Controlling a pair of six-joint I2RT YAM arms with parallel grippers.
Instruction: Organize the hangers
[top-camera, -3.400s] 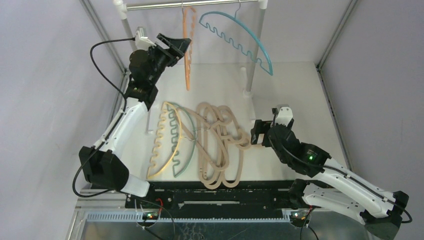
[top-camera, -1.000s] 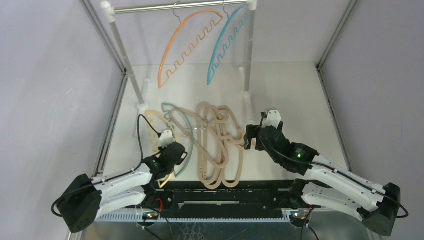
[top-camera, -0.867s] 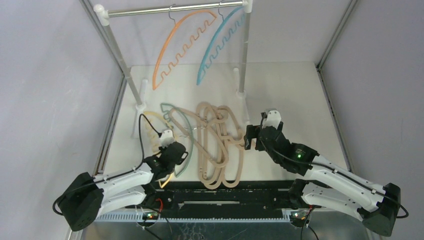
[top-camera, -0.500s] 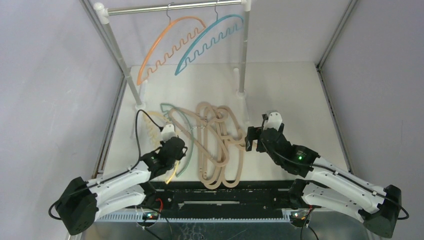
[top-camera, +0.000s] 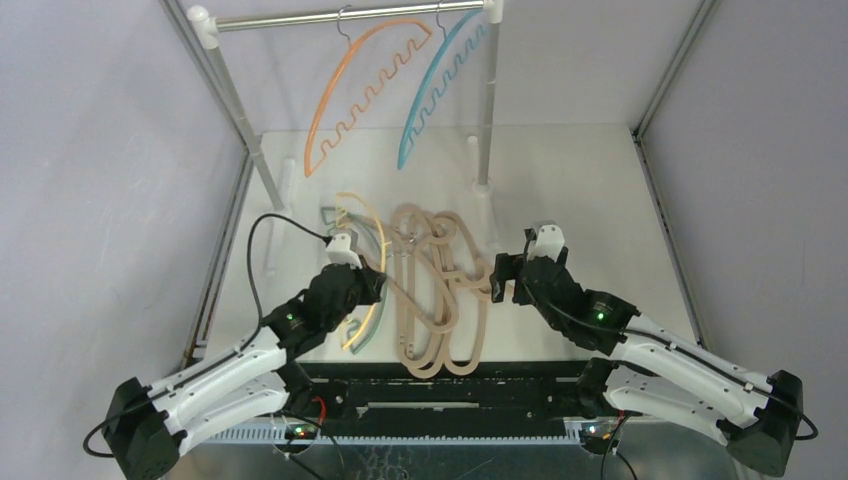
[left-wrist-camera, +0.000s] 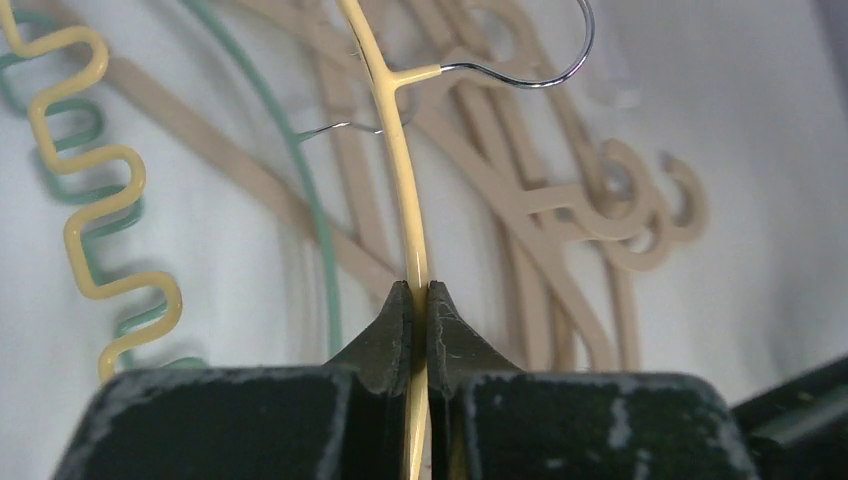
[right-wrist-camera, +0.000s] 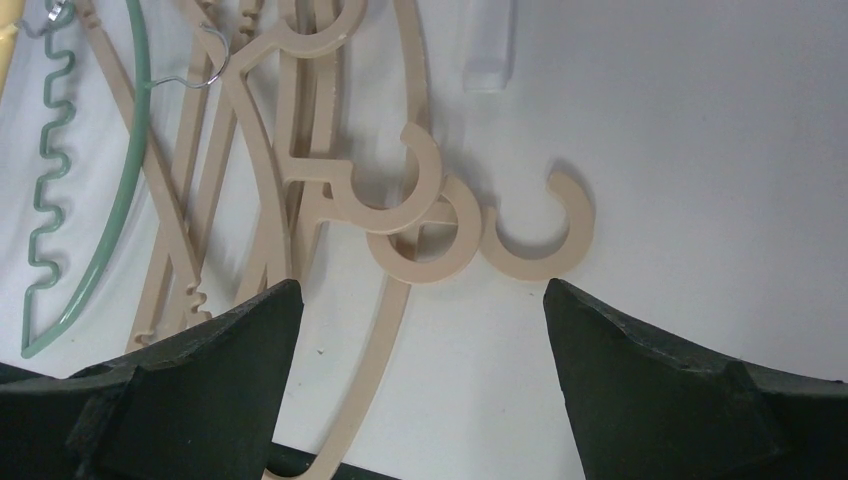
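Note:
An orange hanger (top-camera: 365, 85) and a blue hanger (top-camera: 440, 80) hang side by side on the silver rail (top-camera: 340, 15) at the back. My left gripper (top-camera: 372, 282) is shut on the curved bar of a yellow hanger (left-wrist-camera: 400, 170), lifted a little off the table, its metal hook (left-wrist-camera: 540, 70) pointing away. Under it lies a green hanger (left-wrist-camera: 300, 190). Several thick beige hangers (top-camera: 440, 290) lie tangled in the middle of the table. My right gripper (top-camera: 497, 280) is open just right of that pile, its jaws wide over the beige hooks (right-wrist-camera: 480, 225).
The rail stands on two white posts (top-camera: 488, 100) with feet on the table. A black bar (top-camera: 440, 385) runs along the near edge between the arm bases. Grey walls and metal frame rails close in both sides.
My left gripper has lifted the yellow hanger off the table and moved it right and forward over the green one. The two hung hangers keep swinging. The right arm has moved down a little.

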